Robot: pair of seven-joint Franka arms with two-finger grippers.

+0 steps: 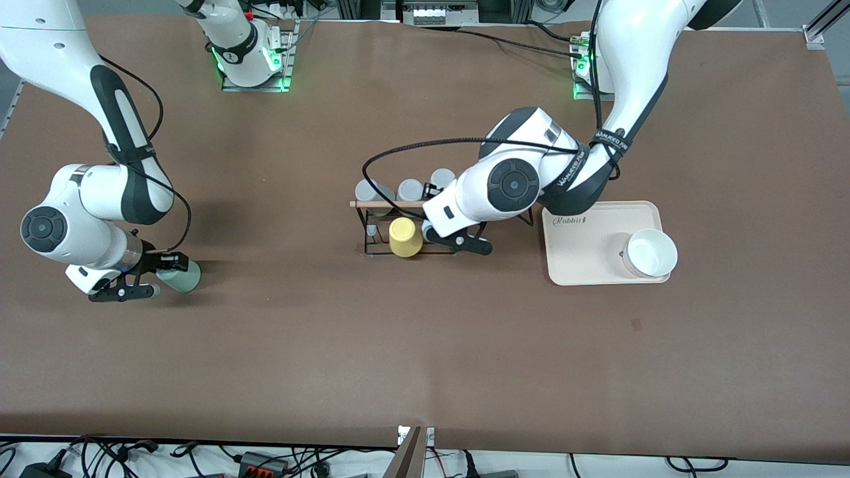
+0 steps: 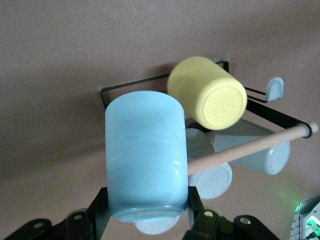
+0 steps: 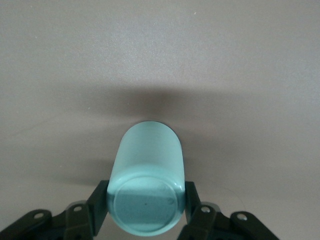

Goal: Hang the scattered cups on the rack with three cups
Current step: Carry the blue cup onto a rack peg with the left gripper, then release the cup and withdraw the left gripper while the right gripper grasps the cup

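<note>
The left hand [image 2: 147, 220] pinches the light blue plastic tumbler [image 2: 146, 157] over the black wire rack with wooden rod [image 2: 250, 147]. The right hand [image 3: 146, 216] pinches the pale mint green tumbler [image 3: 147, 187] above the brown tabletop [image 1: 425, 345].

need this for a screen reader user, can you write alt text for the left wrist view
The left gripper holds a light blue cup by its sides, close to the rack. A yellow cup already hangs on the black wire rack, with grey cups under its wooden rod, all above the brown table.
</note>
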